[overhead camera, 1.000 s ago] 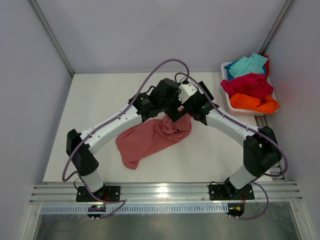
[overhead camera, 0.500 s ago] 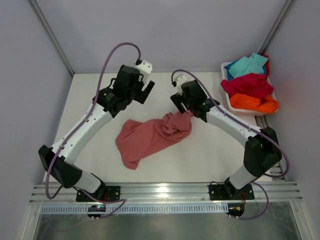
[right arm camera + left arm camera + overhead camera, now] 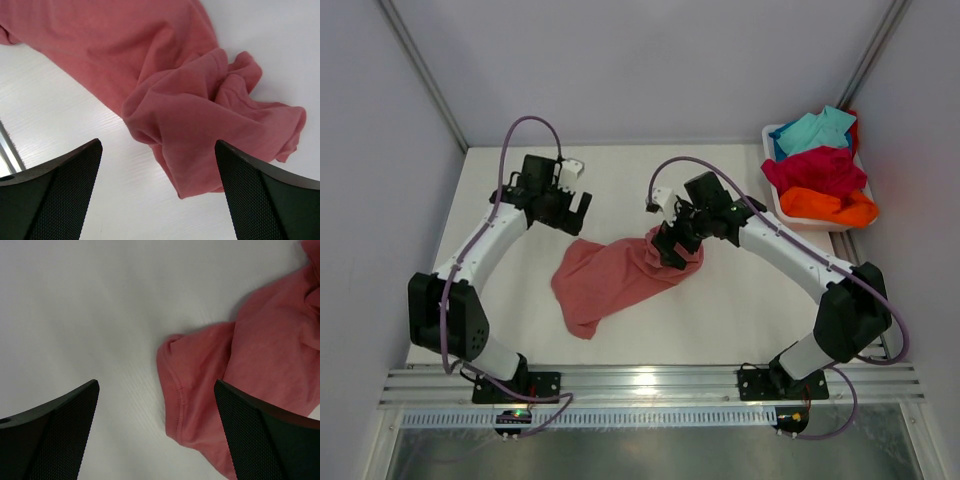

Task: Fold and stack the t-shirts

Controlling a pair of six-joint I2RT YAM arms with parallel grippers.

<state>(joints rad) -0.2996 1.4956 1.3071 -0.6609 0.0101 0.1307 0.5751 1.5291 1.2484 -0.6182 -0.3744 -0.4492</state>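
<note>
A salmon-pink t-shirt lies crumpled on the white table, bunched up at its right end. My right gripper hovers open just above that bunched end. In the right wrist view the folds of the t-shirt sit between and ahead of the spread fingers, which hold nothing. My left gripper is open behind the shirt's left part, apart from it. In the left wrist view a hemmed edge of the t-shirt lies to the right.
A white tub at the back right holds a turquoise t-shirt, a crimson one and an orange one. Grey walls close in the table on three sides. An aluminium rail runs along the near edge.
The left arm swung away from the shirt's bunched end, back and to the left. The right gripper turned and came down over that end. The shirt lies as before.
</note>
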